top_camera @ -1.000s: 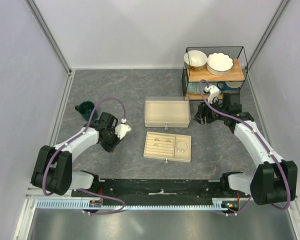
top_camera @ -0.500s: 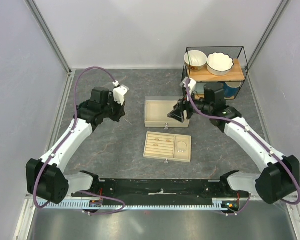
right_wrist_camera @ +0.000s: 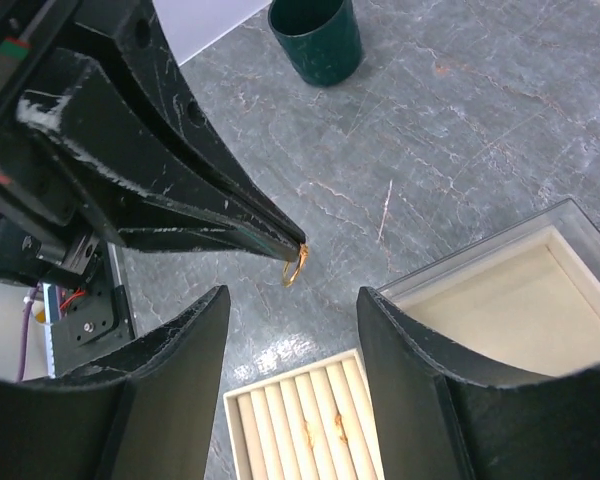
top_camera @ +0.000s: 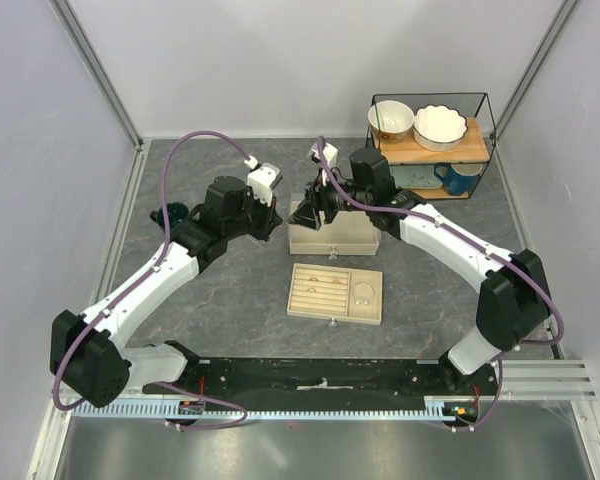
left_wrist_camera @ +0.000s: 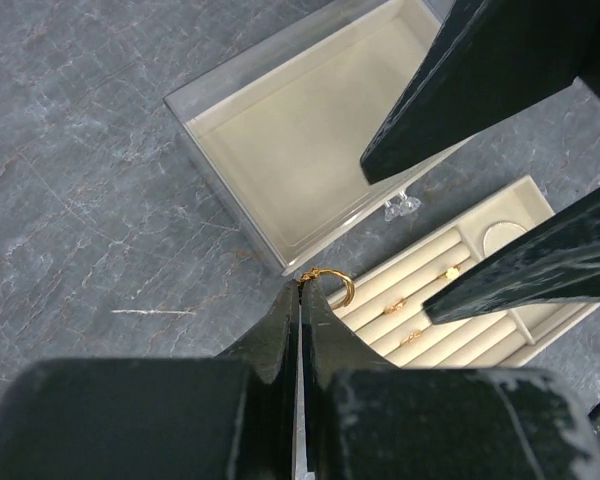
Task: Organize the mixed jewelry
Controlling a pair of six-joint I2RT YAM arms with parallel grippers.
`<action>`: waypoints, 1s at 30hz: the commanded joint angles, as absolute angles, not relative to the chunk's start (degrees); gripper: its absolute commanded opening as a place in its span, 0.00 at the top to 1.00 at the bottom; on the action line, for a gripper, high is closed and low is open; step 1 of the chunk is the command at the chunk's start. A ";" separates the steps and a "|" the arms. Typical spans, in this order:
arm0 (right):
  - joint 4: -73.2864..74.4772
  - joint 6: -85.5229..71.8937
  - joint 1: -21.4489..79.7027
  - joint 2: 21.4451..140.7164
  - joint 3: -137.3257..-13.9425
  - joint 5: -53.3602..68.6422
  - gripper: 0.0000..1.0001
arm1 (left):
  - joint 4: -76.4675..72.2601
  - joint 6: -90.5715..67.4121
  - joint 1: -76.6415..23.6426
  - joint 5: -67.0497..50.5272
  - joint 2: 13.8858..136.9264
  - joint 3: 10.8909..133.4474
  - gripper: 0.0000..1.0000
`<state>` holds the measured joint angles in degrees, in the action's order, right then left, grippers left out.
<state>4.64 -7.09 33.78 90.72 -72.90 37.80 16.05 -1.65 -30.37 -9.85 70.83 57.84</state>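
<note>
My left gripper (left_wrist_camera: 302, 285) is shut on a small gold ring (left_wrist_camera: 332, 284), pinched at the very fingertips and hanging in the air. In the right wrist view the same ring (right_wrist_camera: 294, 268) dangles from the left fingertips (right_wrist_camera: 270, 236), just above the gap of my right gripper (right_wrist_camera: 292, 300), which is open and empty. From above, both grippers meet near the box's left end, left (top_camera: 275, 222) and right (top_camera: 305, 213). The beige slotted tray (left_wrist_camera: 430, 262) holds three small gold rings (left_wrist_camera: 395, 303) in its slots. A thin hoop (top_camera: 363, 292) seems to lie in its side compartment.
An empty beige box (top_camera: 333, 240) with clear walls stands behind the slotted tray (top_camera: 320, 312). A dark green cup (top_camera: 170, 215) sits at the left. A black wire shelf (top_camera: 432, 150) at the back right carries two bowls and a blue mug (top_camera: 460, 178).
Both arms swung in toward the box: the left from the front left, staying shut, the right from beside the shelf. Their grippers now face each other.
</note>
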 commanded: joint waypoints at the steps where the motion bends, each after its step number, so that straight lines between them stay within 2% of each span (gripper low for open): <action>1: 2.55 -8.26 35.07 92.55 -76.90 35.86 0.39 | 11.87 -5.10 -31.02 -7.21 69.70 60.29 0.98; 18: 2.81 -8.79 36.74 95.27 -77.52 33.22 0.55 | 12.04 -5.36 -31.64 -5.98 69.08 60.47 0.99; 30: 2.55 -9.49 37.09 96.15 -78.40 34.19 0.62 | 11.43 -5.54 -31.82 -6.33 69.17 59.94 0.98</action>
